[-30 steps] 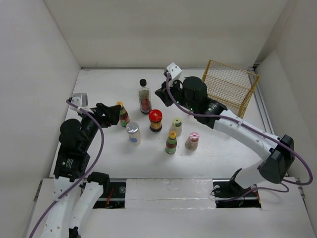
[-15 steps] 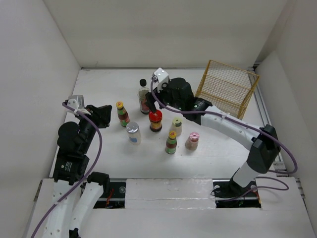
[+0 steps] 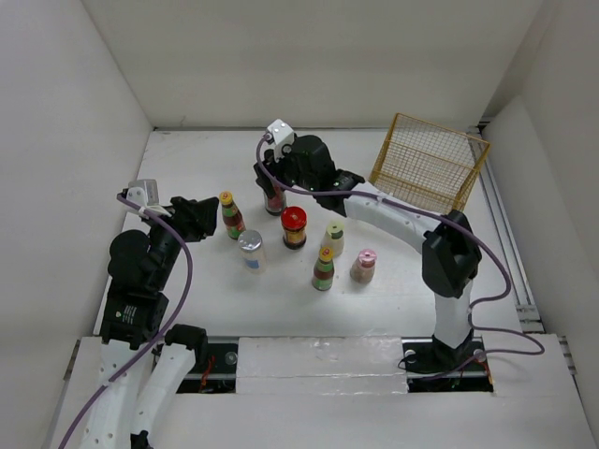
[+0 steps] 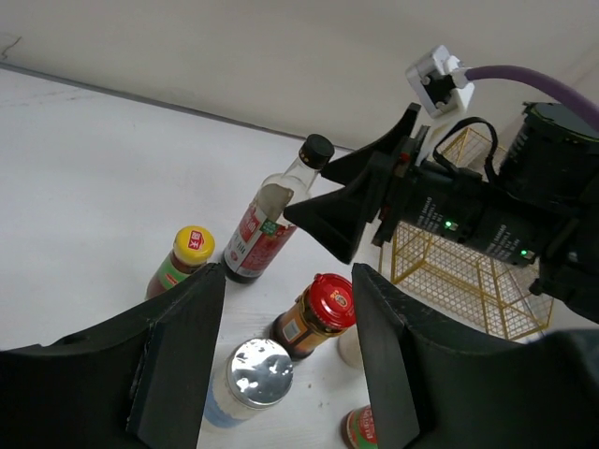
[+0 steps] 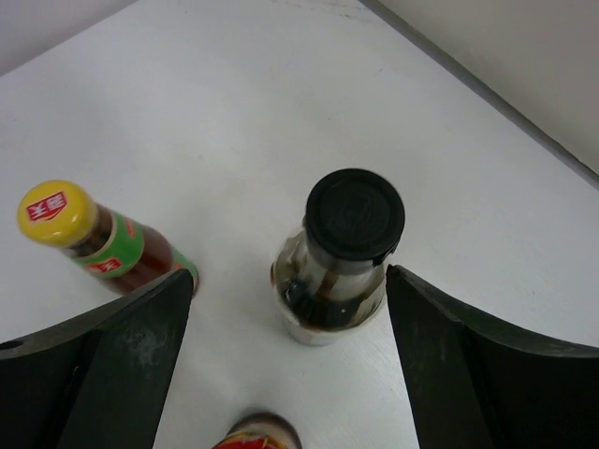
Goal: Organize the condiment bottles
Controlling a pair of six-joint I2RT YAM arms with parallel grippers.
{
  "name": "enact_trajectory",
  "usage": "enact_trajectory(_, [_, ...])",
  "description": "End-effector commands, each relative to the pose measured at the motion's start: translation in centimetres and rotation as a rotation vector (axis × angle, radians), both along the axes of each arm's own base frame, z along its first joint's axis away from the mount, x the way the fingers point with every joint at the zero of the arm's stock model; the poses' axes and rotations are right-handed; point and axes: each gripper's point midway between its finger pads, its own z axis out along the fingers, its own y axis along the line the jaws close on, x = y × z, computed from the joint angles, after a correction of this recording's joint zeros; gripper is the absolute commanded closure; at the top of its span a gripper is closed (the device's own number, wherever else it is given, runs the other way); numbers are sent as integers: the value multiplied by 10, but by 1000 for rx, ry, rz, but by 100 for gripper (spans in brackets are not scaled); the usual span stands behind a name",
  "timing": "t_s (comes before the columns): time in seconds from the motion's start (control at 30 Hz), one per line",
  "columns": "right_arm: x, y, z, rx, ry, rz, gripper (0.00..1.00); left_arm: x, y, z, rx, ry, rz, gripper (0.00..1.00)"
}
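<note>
Right hand (image 5: 288, 279) now straddles black-capped bottle (image 5: 355, 211), masking it overhead.

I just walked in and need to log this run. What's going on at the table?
The right gripper is open, its fingers on either side of the black-capped bottle but not clamped on it. The left gripper, open and empty, hovers near a yellow-capped bottle. The other bottles stand grouped on the table, none in the gold wire basket.
</note>
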Motion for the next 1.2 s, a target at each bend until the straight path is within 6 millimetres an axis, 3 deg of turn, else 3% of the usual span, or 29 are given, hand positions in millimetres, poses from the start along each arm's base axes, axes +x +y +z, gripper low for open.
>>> enact_trajectory(0.0, [23,11,32,103,-91,-22,11,1,-3,9,-9,-41,-14,48])
enact_trajectory(0.07, [28,12,37,118,-111,-37,14,1,-3,9,-9,-41,-14,48])
enact_trajectory(0.2, [43,15,27,138,-120,-94,21,-1,-2,11,-11,-50,-14,46])
enact_trajectory(0.23, [47,14,35,161,-146,-111,24,-1,-2,11,-11,-50,-14,46])
enact_trajectory(0.3, [54,16,28,177,-155,-139,28,-2,-4,11,-11,-50,-23,46])
enact_trajectory(0.4, [57,19,25,192,-154,-141,46,-2,-5,11,-11,-50,-32,46])
enact_trajectory(0.57, [47,14,45,279,-193,-159,86,-1,-5,9,-11,-50,-32,46])
enact_trajectory(0.67, [39,-1,87,322,-245,-178,87,-1,-5,9,-11,-50,-32,45])
enact_trajectory(0.7, [31,-9,118,357,-273,-177,88,-2,-7,9,-10,-50,-43,45])
enact_trajectory(0.77, [26,-22,152,391,-305,-179,88,-2,-9,9,-10,-50,-52,45])
enact_trajectory(0.8, [26,-33,167,395,-312,-192,88,-2,-9,9,-10,-50,-52,45])
enact_trajectory(0.83, [18,-49,204,434,-363,-199,88,-2,-9,9,-10,-50,-52,45])
enact_trajectory(0.93, [18,-93,257,491,-437,-254,88,-2,-9,9,-10,-50,-52,45])
enact_trajectory(1.17, [42,-176,298,481,-501,-402,91,-6,-10,15,-14,-75,-61,45])
